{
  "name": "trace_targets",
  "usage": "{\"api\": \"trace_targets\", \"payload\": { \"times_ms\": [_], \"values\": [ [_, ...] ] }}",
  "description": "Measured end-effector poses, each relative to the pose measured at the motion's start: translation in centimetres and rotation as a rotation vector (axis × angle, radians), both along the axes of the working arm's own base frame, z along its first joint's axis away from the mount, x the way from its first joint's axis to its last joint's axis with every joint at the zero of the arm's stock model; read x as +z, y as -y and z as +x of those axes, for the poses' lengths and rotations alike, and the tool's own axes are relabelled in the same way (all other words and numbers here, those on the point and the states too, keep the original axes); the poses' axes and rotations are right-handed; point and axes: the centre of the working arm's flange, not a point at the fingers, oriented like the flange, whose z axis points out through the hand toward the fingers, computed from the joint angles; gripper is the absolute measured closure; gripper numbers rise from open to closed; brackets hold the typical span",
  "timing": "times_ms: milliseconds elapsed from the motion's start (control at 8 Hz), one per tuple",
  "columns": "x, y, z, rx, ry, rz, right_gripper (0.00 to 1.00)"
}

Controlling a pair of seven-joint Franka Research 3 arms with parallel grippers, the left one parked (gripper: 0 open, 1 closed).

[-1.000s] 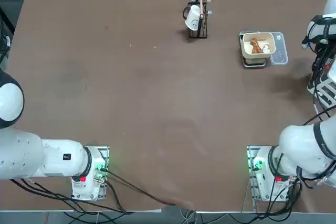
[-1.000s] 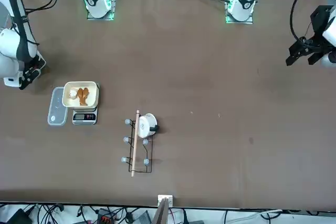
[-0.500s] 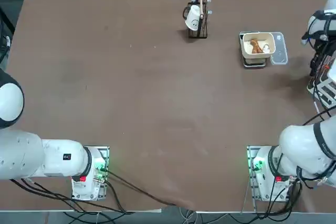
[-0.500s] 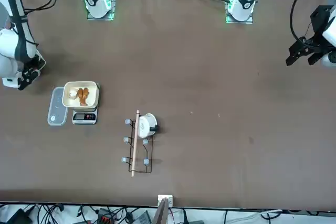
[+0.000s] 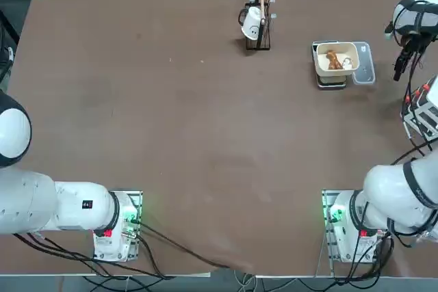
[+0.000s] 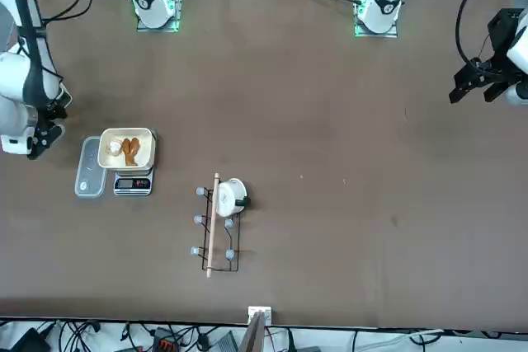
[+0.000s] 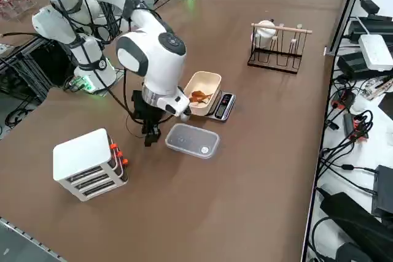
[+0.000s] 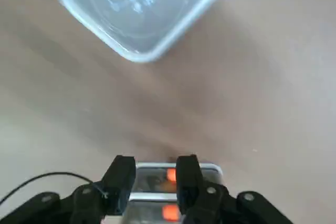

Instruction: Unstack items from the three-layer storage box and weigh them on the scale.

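The storage box (image 7: 86,161) is a pale tiered rack with red handles on the table, at the right edge of the top view (image 5: 423,115). My right gripper (image 7: 148,140) hangs between the storage box and the translucent plate (image 7: 191,140), fingers pointing down. In the wrist view the gripper (image 8: 155,170) is open with nothing between its fingers, and the box's red handles show behind it. The scale (image 5: 332,81) carries the cream tray (image 5: 321,66). A brown item (image 5: 332,59) and a white item (image 5: 347,63) lie in the tray.
A thin dark cup stand (image 5: 260,15) with a wooden bar holds a white cup (image 5: 251,24) at the far middle of the table. The translucent plate (image 5: 365,68) lies flat right beside the scale. Cables and devices lie beyond the table's far edge.
My right gripper has moved away from the storage box toward the plate, and its fingers have parted. The tray, items and box stay where they were.
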Motion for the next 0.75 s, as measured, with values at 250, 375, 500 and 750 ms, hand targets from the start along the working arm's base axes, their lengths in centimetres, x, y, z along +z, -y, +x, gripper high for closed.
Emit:
{"api": "trace_targets", "payload": {
  "times_ms": [250, 375, 500, 750],
  "values": [
    [-3.4, 2.1, -0.8, 0.023, -0.018, -0.018, 0.45],
    [-4.8, 3.5, -1.8, 0.006, -0.034, -0.013, 0.49],
    [-5.5, 4.5, -2.7, -0.004, -0.044, -0.014, 0.49],
    [-6.0, 5.8, -3.9, 0.001, -0.047, -0.026, 0.51]
  ]
}}
